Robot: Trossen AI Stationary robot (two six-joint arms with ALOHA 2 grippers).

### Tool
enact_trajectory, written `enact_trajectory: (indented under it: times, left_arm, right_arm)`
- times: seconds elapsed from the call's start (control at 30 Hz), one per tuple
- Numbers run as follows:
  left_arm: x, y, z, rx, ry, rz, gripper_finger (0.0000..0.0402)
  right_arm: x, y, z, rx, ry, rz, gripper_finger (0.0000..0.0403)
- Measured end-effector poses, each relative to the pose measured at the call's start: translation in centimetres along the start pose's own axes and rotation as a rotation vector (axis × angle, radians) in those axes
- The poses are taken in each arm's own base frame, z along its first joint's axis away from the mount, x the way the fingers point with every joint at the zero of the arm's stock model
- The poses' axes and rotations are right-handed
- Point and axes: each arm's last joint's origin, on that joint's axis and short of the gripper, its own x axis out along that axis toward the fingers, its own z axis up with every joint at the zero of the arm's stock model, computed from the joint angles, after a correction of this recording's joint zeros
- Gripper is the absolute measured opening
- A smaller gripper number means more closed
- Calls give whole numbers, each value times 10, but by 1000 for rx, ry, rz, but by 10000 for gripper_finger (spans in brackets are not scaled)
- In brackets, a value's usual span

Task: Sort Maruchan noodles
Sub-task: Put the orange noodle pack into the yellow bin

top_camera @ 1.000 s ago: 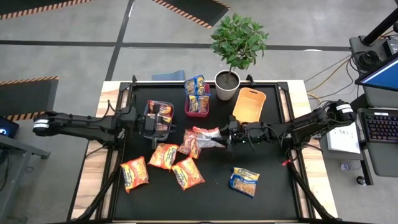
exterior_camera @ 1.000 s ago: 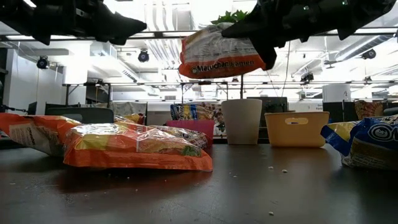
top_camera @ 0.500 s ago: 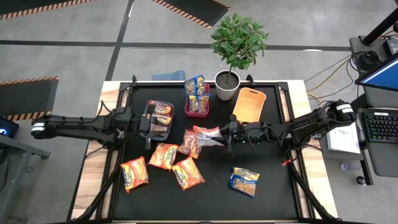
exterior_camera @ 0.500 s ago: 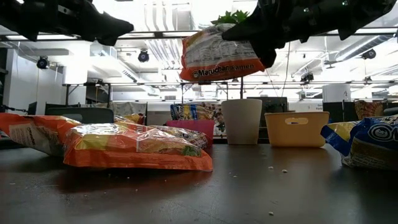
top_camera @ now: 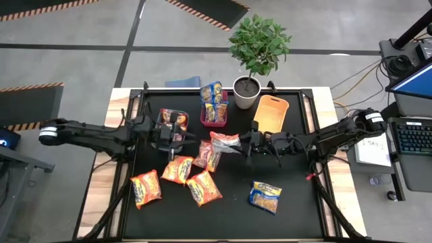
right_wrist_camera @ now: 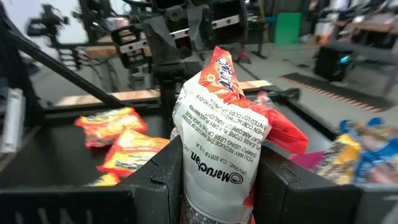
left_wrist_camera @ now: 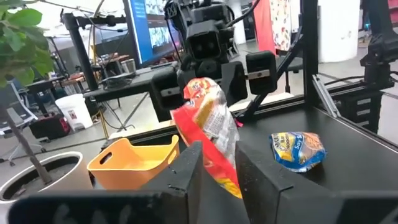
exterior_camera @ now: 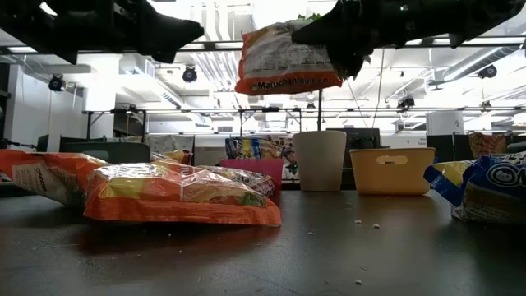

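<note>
High view: red packet (top_camera: 225, 142) aloft at the table's middle, just left of the right gripper (top_camera: 248, 144), now nearer the pot (top_camera: 246, 92) than half a second ago.
Right gripper: clamped on the red packet (right_wrist_camera: 225, 142); right wrist view shows fingers pressing both sides, "Maruchan" print facing out.
Low view: packet (exterior_camera: 286, 56) higher than a second ago, well clear of the tabletop.
Left gripper (top_camera: 177, 131): over the clear bin (top_camera: 172, 126) left of the pot, shifted slightly right since a second ago; fingers parted, nothing held.
Other packets: orange ones (top_camera: 179, 169) on the mat below the clear bin; blue one (top_camera: 265, 196) lying apart, below the orange bin (top_camera: 271, 113); blue ones upright in the red bin (top_camera: 214, 111).
Meaning: lift done, carry under way; probably bound for the clear bin with its red packets.
</note>
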Motion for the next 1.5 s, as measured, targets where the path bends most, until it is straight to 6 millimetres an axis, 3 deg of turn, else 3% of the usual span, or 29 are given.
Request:
enact_trajectory:
  times: [0.27, 0.63, 0.9, 1.2, 1.37, 1.5]
  left_arm:
    - [14, 5, -9, -52, -36, 30, 152]
    - [43, 10, -34, -62, -125, 64, 224]
    - [72, 16, -52, -105, -79, 22, 229]
    - [104, 18, -58, -137, -158, -99, 229]
    - [111, 18, -63, -148, -169, -120, 225]
    - [116, 18, -65, -148, -169, -120, 198]
  right_arm:
    - [-14, 18, 18, -119, 77, -156, 122]
    - [-11, 34, 34, -230, 236, -230, 122]
    - [-11, 35, 34, -250, 249, -220, 122]
    - [-11, 36, 34, -307, 249, -194, 122]
    - [-11, 37, 34, -310, 252, -169, 122]
    - [-11, 37, 33, -306, 255, -171, 122]
